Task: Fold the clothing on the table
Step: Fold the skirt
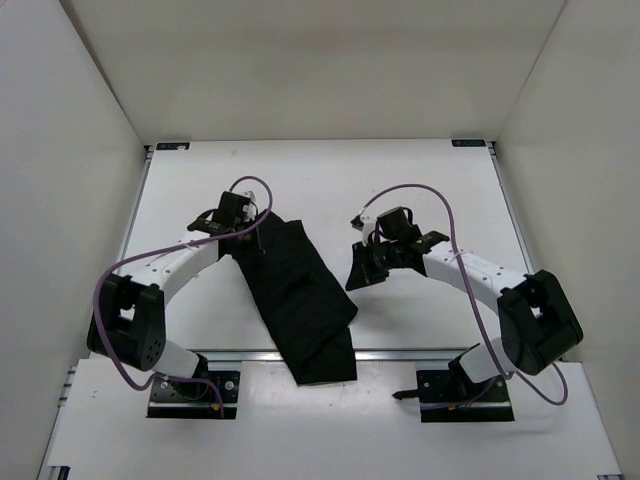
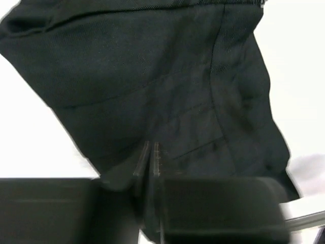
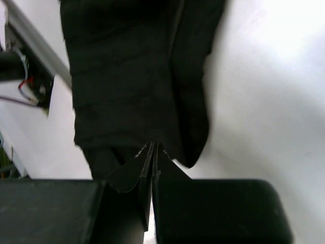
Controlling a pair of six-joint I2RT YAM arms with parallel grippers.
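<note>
**One black garment, two claws at its edges**

Plain pale walls boxed in the white table. The clothing, one matte black creased piece, lay slantwise left of centre, its near end drooping over the front rail. Two arms curved inward. The left gripper sat at the cloth's far corner, jaws narrowed onto the fabric. The right gripper hung just beside the right edge, pressed fully closed. I could not tell whether it caught any cloth.

White arms, black joints, purple cables
</note>
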